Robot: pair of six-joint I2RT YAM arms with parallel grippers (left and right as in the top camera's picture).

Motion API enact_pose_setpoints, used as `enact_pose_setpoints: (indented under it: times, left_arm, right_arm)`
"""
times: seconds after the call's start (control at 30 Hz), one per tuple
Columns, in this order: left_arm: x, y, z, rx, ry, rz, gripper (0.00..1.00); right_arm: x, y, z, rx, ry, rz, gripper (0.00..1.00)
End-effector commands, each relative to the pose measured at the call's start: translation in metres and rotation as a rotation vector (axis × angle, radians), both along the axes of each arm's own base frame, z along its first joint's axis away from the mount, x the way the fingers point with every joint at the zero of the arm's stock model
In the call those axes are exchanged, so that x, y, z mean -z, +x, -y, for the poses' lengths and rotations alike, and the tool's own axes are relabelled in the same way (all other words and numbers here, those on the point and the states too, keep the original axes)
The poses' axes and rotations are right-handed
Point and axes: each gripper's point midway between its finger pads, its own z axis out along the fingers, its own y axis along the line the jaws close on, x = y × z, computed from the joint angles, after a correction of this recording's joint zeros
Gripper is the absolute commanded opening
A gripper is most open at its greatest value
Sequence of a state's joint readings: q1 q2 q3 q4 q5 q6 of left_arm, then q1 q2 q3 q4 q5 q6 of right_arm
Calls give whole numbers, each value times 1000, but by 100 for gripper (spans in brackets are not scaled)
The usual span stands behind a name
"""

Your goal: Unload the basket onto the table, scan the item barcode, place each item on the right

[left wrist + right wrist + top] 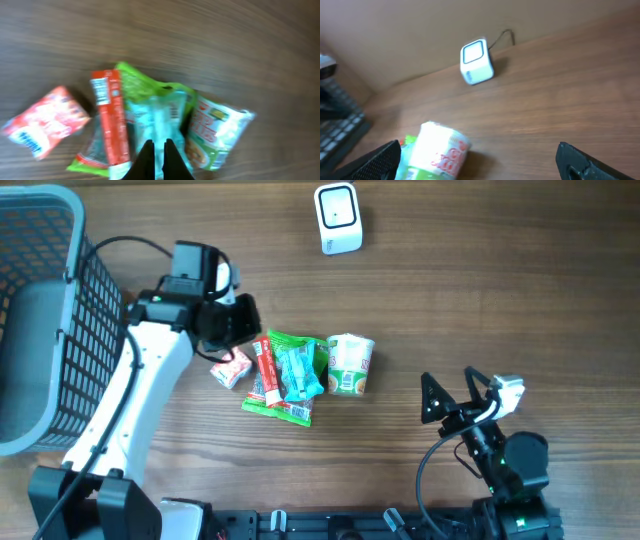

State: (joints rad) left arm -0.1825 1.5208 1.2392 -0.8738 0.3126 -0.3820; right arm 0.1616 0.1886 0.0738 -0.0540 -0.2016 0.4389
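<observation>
Packets lie clustered on the tabletop (520, 300) below the white scanner (338, 218): a cup noodle (350, 365) on its side almost straight under the scanner, then a teal packet (298, 372) atop a green bag (290, 342), a red box (263, 368) and a pink packet (231, 368) farther left. The left gripper (156, 159) has its fingers pressed shut over the teal packet; the right gripper (455, 398), down-right of the scanner, holds its fingers spread wide.

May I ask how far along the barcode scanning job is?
Nothing looks scanned: the items lie piled apart from the scanner. In hand: the left end effector is shut and empty, well above the teal packet. Left: lifting it and showing its barcode to the scanner.
</observation>
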Motion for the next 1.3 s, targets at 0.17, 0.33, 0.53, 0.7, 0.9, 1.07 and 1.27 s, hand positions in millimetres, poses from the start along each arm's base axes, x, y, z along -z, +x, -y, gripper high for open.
enact_pose_setpoints:
  times: [0.17, 0.33, 0.53, 0.7, 0.9, 1.07, 1.27]
  left_arm:
    - [-22, -1, 76, 138, -87, 103, 4]
    - [-9, -3, 85, 113, -65, 61, 4]
    - [46, -7, 103, 140, -21, -73, 4]
    - [65, -1, 107, 143, -19, -96, 4]
    - [79, -5, 111, 157, -27, -140, 4]
    - [90, -5, 119, 175, -62, -168, 4]
    - [91, -2, 118, 173, -51, -154, 4]
  right_arm:
    - [-110, 25, -18, -118, -126, -438, 100]
    - [-90, 73, -39, -254, -191, -747, 100]
    - [-13, 74, -62, -475, -199, -944, 96]
    - [32, 66, -89, -626, -59, -901, 87]
    - [61, 68, -95, -645, 32, -854, 74]
    - [79, 74, -100, -660, 78, -878, 70]
    - [109, 69, -111, -721, 181, -931, 66]
